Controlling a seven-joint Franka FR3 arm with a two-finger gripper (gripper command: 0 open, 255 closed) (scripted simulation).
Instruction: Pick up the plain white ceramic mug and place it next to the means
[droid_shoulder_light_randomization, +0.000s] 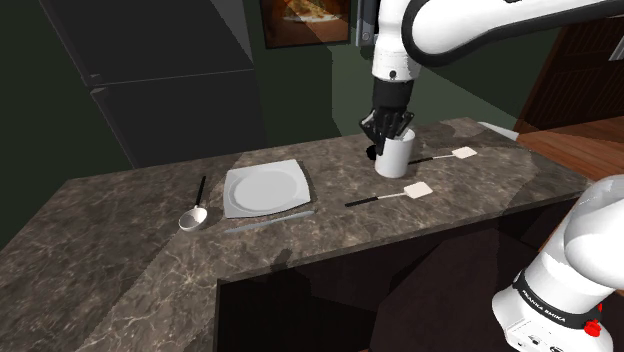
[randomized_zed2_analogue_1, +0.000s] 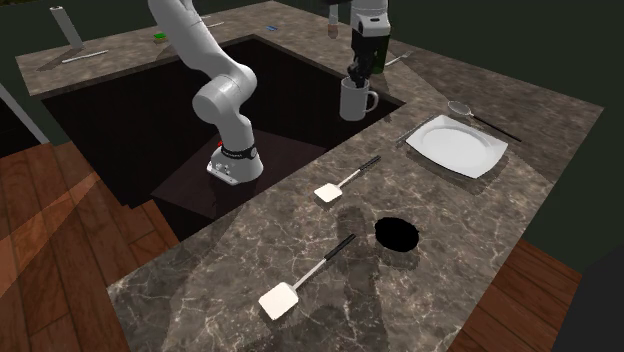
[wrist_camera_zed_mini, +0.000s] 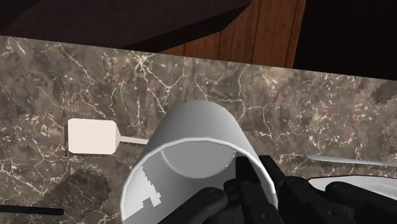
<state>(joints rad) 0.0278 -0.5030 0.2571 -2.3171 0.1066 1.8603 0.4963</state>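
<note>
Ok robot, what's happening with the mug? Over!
Pincer shut on white mug rim. Mug upright in the air above the counter. One spatula close beside it, second spatula farther off; path looks open.

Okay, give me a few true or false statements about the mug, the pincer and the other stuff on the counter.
The pincer is shut on the rim of the white mug. True.
There are three spatulas. False: two lie on the counter, one spatula near the mug and another spatula farther along.
A spoon lies beside the white plate. True.
The plate is round. False: it is square.
</note>
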